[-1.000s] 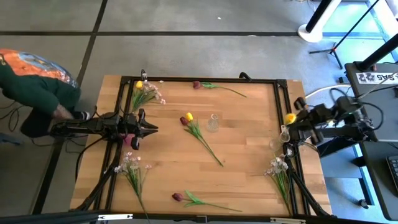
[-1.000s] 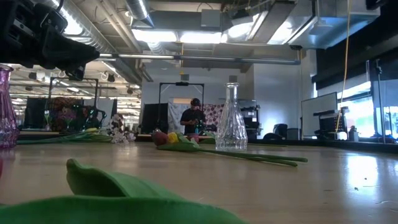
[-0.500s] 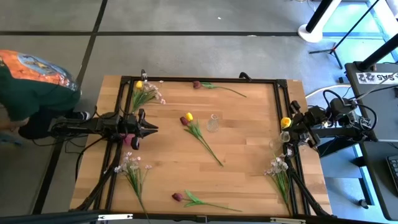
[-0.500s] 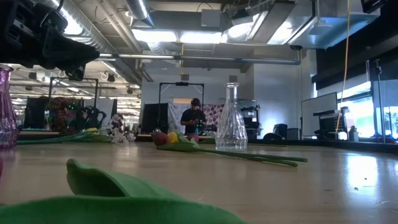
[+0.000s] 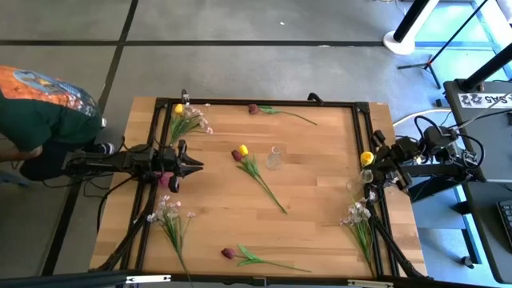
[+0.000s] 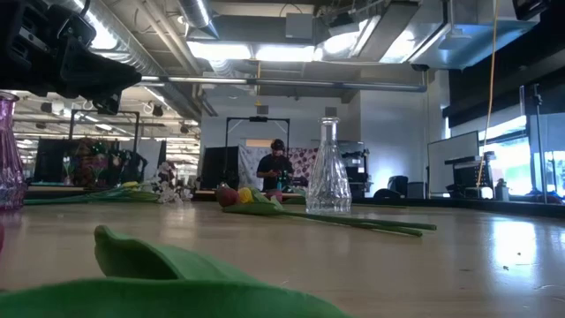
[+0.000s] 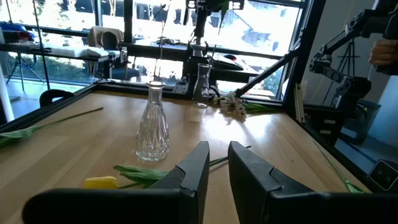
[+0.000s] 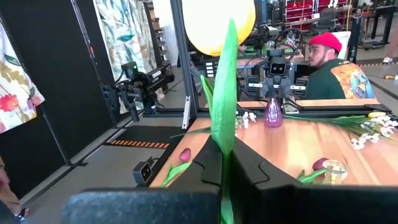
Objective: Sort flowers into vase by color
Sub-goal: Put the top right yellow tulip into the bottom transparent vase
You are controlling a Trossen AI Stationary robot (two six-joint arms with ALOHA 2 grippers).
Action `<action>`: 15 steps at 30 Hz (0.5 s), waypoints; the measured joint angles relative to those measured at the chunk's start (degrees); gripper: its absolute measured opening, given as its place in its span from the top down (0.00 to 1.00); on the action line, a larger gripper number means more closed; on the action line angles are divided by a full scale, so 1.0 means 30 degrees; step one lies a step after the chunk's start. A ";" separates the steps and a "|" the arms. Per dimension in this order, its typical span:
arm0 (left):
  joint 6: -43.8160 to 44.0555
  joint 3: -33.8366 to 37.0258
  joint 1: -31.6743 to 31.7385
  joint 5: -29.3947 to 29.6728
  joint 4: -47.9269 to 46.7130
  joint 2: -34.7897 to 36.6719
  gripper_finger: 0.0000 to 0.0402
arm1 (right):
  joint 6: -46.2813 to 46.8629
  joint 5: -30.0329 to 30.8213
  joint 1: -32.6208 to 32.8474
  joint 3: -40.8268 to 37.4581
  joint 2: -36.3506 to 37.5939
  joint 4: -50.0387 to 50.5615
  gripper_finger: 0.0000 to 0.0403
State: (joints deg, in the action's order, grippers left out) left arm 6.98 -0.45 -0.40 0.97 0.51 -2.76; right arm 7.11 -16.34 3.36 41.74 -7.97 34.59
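Yellow tulip [image 8: 222,25] clamped in right gripper [image 8: 227,163]; white sign with large black letters at the right.

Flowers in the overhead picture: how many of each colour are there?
Yellow tulips: 3 (one held in the right gripper at the right edge of the table)
Dark red tulips: 3
White-pink blossom sprigs: 3
Total: 9 flowers
Left gripper waits open at the left edge.

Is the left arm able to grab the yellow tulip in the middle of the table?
Probably yes. The left gripper hangs with its fingers slightly apart and holds nothing, and only bare table lies between it and the yellow tulip.
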 joint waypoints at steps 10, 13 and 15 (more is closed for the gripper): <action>0.0000 0.0000 0.0000 0.0000 0.0000 0.0000 0.86 | 0.0657 0.0066 0.0000 0.0000 0.0000 0.0999 0.99; 0.0000 0.0000 -0.0002 0.0000 0.0000 -0.0003 0.86 | 0.1121 0.0079 0.0000 0.0000 0.0000 0.1159 0.99; 0.0000 0.0000 -0.0003 0.0000 0.0000 -0.0007 0.86 | 0.1238 0.0087 0.0000 0.0000 0.0000 0.1166 0.99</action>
State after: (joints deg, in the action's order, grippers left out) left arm 6.98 -0.45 -0.41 0.97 0.51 -2.79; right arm 10.83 -16.08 3.36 41.74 -7.97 38.09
